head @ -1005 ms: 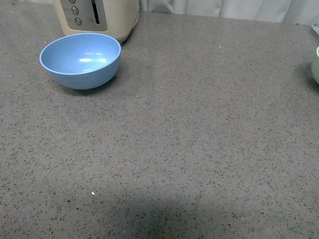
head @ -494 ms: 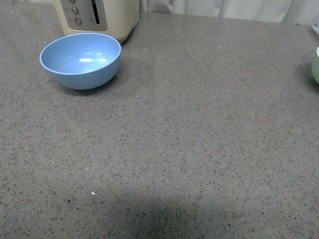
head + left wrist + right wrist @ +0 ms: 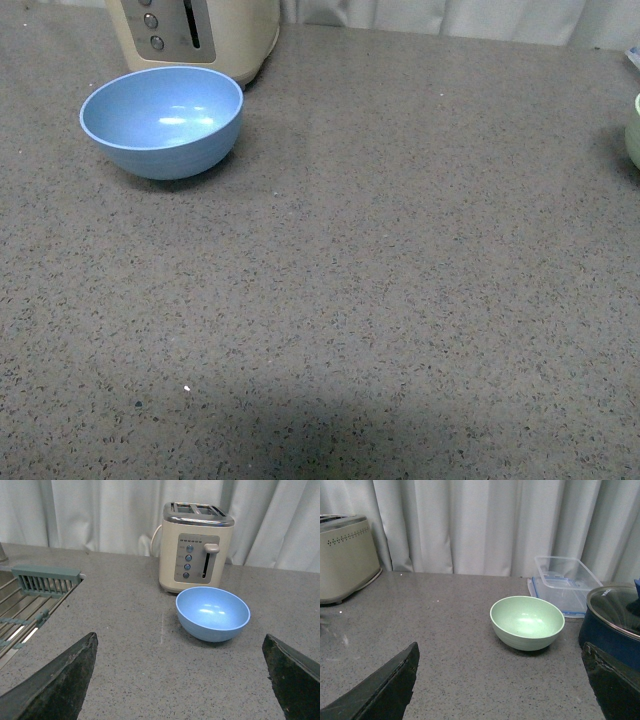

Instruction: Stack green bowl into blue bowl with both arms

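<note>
The blue bowl (image 3: 161, 120) stands upright and empty at the far left of the counter, just in front of a toaster. The left wrist view has the blue bowl (image 3: 213, 613) ahead of my left gripper (image 3: 180, 667), which is open and holds nothing. Only a sliver of the green bowl (image 3: 633, 130) shows at the right edge of the front view. In the right wrist view the green bowl (image 3: 527, 622) sits upright and empty ahead of my open right gripper (image 3: 500, 670). Neither arm shows in the front view.
A cream toaster (image 3: 195, 35) (image 3: 196, 546) stands right behind the blue bowl. A sink with a rack (image 3: 30, 597) lies to the left of it. Near the green bowl are a clear lidded box (image 3: 561, 582) and a dark blue pot with a glass lid (image 3: 615, 622). Curtains close the back.
</note>
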Robot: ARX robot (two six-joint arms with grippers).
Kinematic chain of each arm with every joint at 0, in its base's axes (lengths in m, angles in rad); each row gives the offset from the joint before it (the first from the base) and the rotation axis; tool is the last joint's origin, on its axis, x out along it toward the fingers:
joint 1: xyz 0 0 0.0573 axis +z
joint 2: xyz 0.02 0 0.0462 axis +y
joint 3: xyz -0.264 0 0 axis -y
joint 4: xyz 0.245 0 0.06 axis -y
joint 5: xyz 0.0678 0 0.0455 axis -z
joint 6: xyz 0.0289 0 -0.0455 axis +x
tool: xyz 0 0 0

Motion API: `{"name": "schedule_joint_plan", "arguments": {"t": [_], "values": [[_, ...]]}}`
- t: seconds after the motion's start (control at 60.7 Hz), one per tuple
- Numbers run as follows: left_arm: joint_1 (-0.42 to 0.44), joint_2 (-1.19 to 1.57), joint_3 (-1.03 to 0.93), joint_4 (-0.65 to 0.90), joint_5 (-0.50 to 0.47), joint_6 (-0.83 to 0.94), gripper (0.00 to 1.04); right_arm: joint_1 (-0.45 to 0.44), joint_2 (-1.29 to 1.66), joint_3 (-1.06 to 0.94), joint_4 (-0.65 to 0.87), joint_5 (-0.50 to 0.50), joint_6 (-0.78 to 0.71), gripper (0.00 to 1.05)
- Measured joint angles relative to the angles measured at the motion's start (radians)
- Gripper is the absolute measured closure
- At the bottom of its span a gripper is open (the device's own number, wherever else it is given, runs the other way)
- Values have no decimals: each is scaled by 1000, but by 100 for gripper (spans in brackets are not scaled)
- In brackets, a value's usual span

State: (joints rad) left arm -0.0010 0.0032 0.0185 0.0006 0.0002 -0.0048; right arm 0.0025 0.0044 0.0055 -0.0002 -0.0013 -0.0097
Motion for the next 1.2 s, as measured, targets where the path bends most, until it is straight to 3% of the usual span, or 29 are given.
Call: {"name": "schedule_joint_plan", "arguments": {"t": [1.203], "values": [[0, 0, 0, 0, 0, 0, 6, 0, 0, 0, 0, 0, 0, 9]]}}
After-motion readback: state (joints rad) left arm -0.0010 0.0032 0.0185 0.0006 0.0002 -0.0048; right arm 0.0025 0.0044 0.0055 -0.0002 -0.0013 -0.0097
